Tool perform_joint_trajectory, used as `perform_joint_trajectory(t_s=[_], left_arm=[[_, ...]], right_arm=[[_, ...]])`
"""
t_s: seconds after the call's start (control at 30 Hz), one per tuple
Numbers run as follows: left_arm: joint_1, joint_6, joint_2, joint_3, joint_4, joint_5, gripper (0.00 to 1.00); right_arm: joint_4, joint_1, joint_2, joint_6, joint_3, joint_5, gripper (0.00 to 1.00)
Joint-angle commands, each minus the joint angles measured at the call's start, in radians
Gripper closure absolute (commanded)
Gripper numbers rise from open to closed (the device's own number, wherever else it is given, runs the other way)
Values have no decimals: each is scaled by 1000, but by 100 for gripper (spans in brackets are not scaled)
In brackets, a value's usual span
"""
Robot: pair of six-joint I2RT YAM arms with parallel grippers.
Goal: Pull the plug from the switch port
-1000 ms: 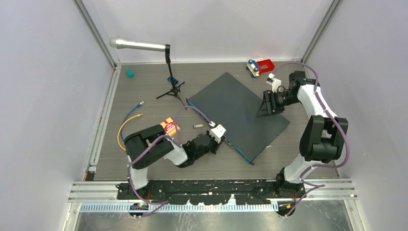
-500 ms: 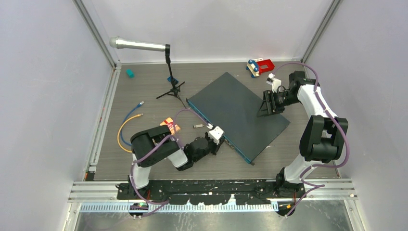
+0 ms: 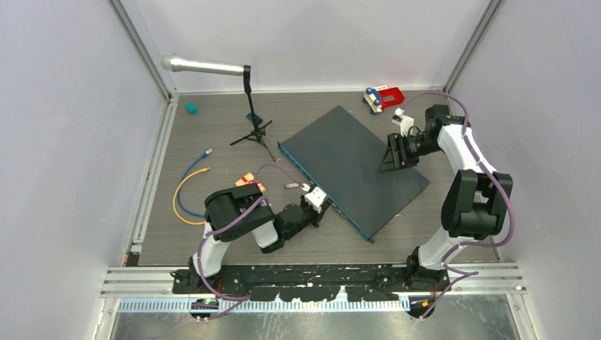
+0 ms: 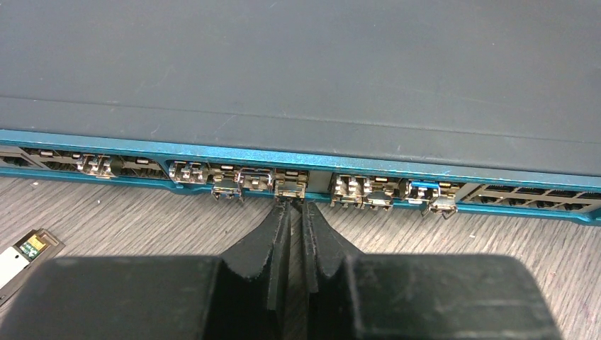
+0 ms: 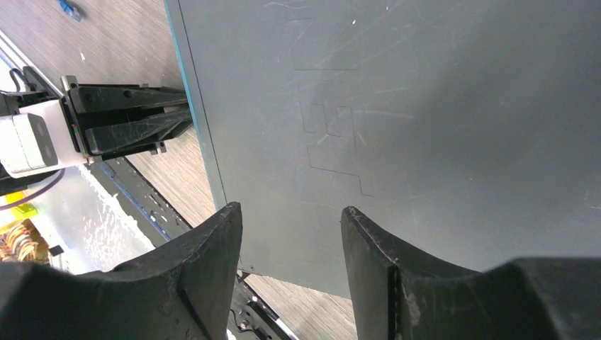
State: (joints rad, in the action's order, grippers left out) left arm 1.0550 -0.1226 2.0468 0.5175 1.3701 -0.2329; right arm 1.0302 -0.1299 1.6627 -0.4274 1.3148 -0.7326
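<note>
Down at the blue front edge of the switch, which lies skewed across the middle of the table, the left gripper is nosed right up to one plug. Its jaws are pinched nearly together with just a thin slit between them, and the tips meet the plug's outer end. Honestly can't tell from the left wrist view whether they've actually got a bite on it or are only touching.

The plug itself looks fully seated in its port, level with the neighbouring plugs on either side, so I'd say the pull hasn't happened yet.

Over on the far side, the right gripper hangs over the flat grey top of the switch with its jaws spread wide, holding nothing. It might be there to pin the box down, but whether it's pressing on the lid isn't clear.

So progress-wise, I'd call the approach done and the grab maybe done. What's left is confirming the pinch, then drawing the plug straight back out of the port without dragging the whole switch along.
</note>
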Motion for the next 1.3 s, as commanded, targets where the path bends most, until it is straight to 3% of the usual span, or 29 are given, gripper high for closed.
perform_joint_trajectory(t_s=[0.0, 0.3, 0.57, 0.9, 0.97, 1.1, 1.27], left_arm=[[-37, 51, 7, 26, 61, -67, 88], [-40, 14, 3, 28, 61, 74, 85], [-46, 18, -21, 11, 63, 118, 86], [-78, 62, -38, -15, 61, 305, 78], [-84, 69, -38, -21, 61, 298, 80], [-124, 63, -19, -23, 62, 289, 95], [-142, 86, 4, -20, 62, 314, 96]], right_arm=[[17, 9, 9, -23, 34, -1, 42], [24, 11, 11, -30, 35, -5, 42], [30, 10, 9, -34, 37, -6, 42], [38, 11, 1, -42, 40, -14, 42], [39, 11, 0, -44, 40, -17, 42], [46, 12, 0, -48, 43, -19, 42], [51, 13, 1, -54, 48, -18, 41]])
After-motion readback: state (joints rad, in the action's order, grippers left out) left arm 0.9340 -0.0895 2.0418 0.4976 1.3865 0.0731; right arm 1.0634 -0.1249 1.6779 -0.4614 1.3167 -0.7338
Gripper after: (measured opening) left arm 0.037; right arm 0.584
